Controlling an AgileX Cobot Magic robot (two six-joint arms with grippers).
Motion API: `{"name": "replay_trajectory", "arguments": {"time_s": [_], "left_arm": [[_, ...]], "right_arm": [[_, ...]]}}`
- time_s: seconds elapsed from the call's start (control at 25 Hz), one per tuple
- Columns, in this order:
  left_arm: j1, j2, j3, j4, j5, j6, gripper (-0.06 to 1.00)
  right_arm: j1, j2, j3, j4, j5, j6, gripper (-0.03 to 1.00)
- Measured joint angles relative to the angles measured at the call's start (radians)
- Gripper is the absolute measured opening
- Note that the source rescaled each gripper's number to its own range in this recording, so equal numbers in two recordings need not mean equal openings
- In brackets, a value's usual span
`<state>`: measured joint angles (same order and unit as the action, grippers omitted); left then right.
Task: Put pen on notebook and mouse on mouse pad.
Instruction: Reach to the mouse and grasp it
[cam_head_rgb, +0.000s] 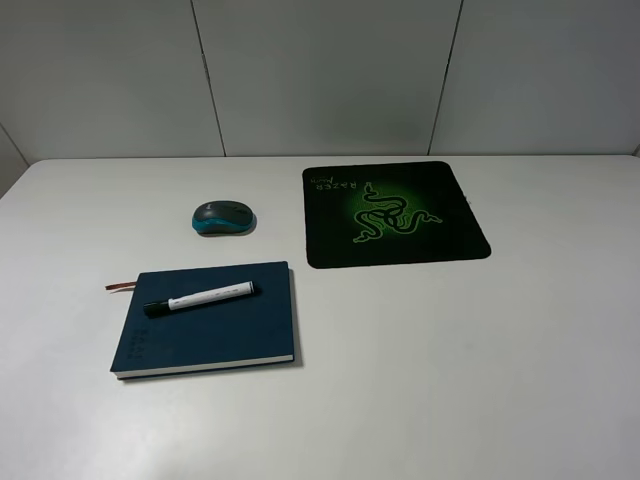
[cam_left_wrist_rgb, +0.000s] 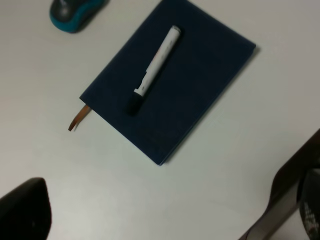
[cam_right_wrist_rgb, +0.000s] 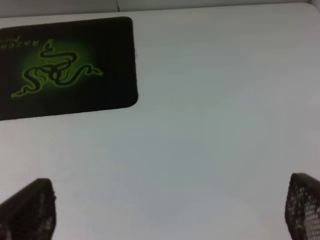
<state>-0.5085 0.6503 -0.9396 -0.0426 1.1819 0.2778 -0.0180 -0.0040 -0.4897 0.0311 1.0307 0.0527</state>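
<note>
A: White desk (cam_head_rgb: 480, 380), pale panelled wall (cam_head_rgb: 320, 70) behind it. From the high camera, what is done?

B: The pen (cam_head_rgb: 200, 298) lies flat across the notebook (cam_head_rgb: 220, 340), so that half looks finished. The mouse (cam_head_rgb: 223, 217) sits on bare desk, near the mouse pad (cam_head_rgb: 330, 240) but apart from it, so that half is yet to do. Neither claw shows in this view.

A: And the left wrist camera?

B: The left claw (cam_left_wrist_rgb: 165, 205) hangs with its fingers spread wide and nothing between them. The notebook lies just ahead of it, with the pen on the cover, clear of both fingers. A reddish ribbon (cam_left_wrist_rgb: 77, 119) pokes out at one corner. The mouse is farther out, past the notebook's long left edge, and only partly in frame.

A: Anything in the way?

B: As I judge it, the notebook lies between this claw and the mouse. A reach would have to pass over or around the pen without nudging it.

A: The right wrist camera?

B: The right claw (cam_right_wrist_rgb: 167, 200) is just as wide open, and it is empty too. Bare desk lies under it. The mouse pad is ahead of it, off toward the other arm's side, with nothing on the part shown. The mouse is not visible from here.

A: Which claw goes, then?

B: My guess is the left, since the mouse is nearer to it. The gap from mouse to pad looks unobstructed.
</note>
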Motion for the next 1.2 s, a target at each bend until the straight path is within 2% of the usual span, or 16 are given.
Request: {"name": "replay_trajectory", "arguments": {"time_s": [0.4,0.6,0.8,1.2], "left_arm": [[0.0,-0.328,0.099,-0.001,0.0,-0.024,1.0],[0.016,-0.405,0.195,0.003,0.0,-0.115,1.0],[0.097,-0.468,0.295,0.028,0.0,-0.199,1.0],[0.298,-0.485,0.396,0.043,-0.056,-0.21,1.0]], "right_arm": [[0.0,0.0,0.0,0.0,0.0,0.0,1.0],[0.0,0.0,0.0,0.0,0.0,0.0,1.0],[0.0,0.0,0.0,0.0,0.0,0.0,1.0],[0.0,0.0,0.0,0.0,0.0,0.0,1.0]]}}
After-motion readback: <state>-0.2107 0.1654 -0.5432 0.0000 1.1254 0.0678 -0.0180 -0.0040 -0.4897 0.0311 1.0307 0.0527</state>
